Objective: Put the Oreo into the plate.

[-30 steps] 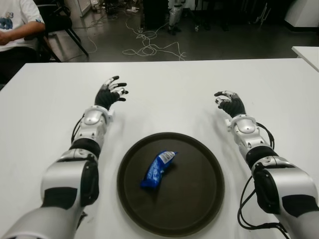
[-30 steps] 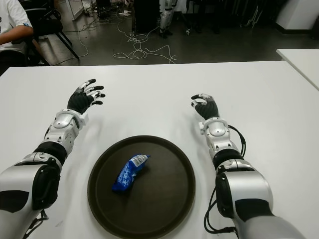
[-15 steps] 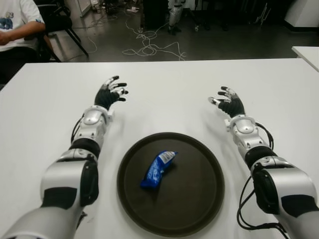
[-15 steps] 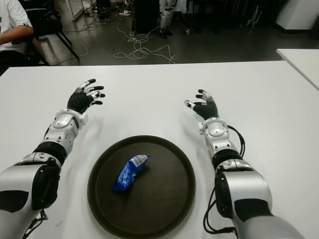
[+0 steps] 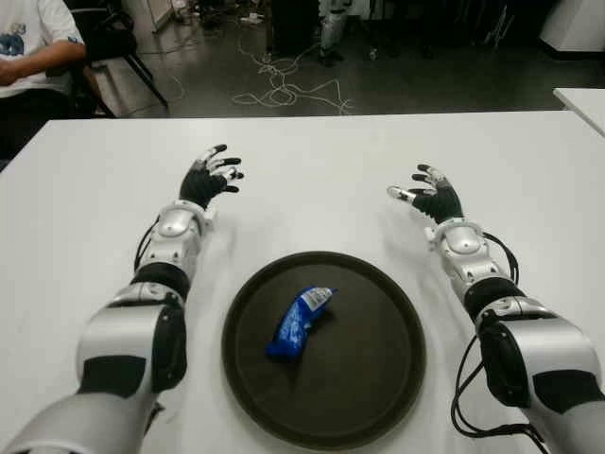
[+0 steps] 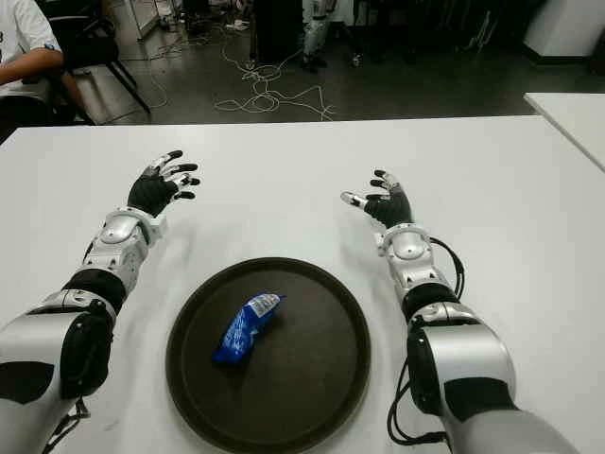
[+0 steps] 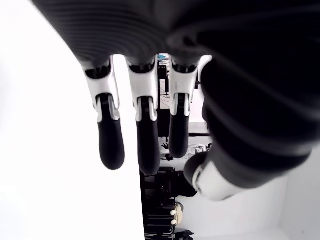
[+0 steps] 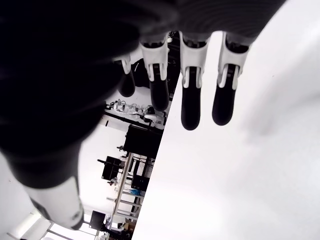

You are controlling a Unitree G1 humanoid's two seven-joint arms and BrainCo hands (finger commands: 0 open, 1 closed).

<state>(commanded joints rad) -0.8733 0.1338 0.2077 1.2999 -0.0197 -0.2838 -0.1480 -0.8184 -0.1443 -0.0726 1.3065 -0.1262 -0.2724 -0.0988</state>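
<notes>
A blue Oreo packet (image 5: pixel 300 322) lies inside the round dark brown plate (image 5: pixel 373 378), left of the plate's middle, in front of me on the white table. My left hand (image 5: pixel 210 174) is beyond the plate to its left, fingers spread, holding nothing. Beyond the plate to its right is my right hand (image 5: pixel 424 195), also with fingers spread and nothing in it. Both wrist views show extended fingers (image 7: pixel 141 130) (image 8: pixel 191 97) over the white table.
The white table (image 5: pixel 321 180) stretches wide around the plate. A person (image 5: pixel 28 52) sits at the far left corner beside a chair. Cables lie on the floor beyond the table. Another white table edge (image 5: pixel 581 99) shows at the far right.
My right hand has uncurled its fingers and spread them, shifting slightly left. The left hand, the Oreo packet and the plate have not moved.
</notes>
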